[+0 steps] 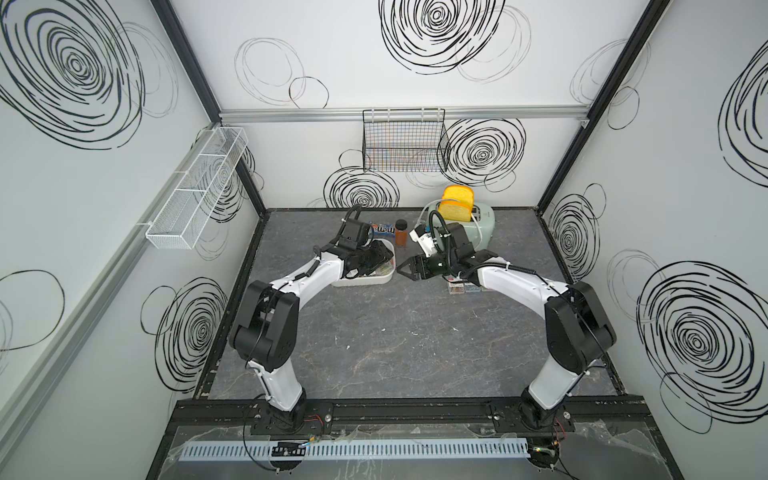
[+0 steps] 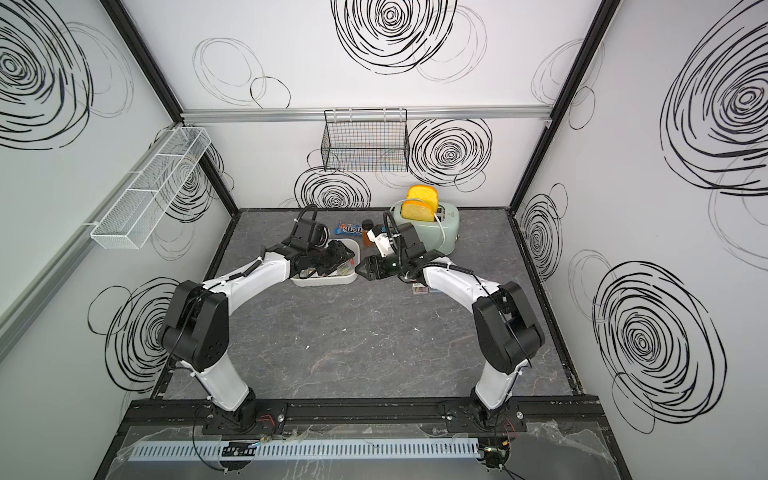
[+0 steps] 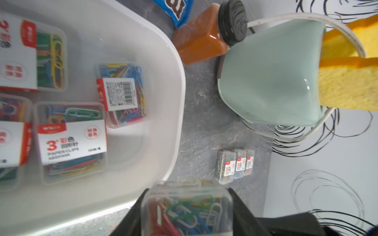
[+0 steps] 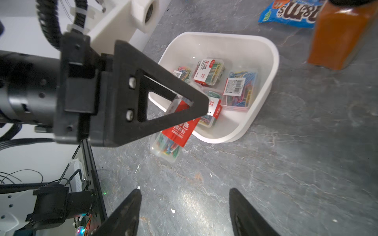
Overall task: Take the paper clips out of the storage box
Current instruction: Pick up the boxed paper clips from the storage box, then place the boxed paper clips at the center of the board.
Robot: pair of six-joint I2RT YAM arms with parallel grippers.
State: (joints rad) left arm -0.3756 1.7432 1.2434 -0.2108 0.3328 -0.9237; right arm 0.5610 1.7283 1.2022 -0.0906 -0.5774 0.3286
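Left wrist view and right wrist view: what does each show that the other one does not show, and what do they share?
Only left wrist: three cases in a row on the table, and the toaster. Only right wrist: the table's front edge. Both: the storage box, the held case in the left end effector, the orange jar, some of the right end effector.

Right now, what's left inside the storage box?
At least four paper clips cases lie inside the storage box. The left end effector, shut on another case, hides one corner; more may sit there.
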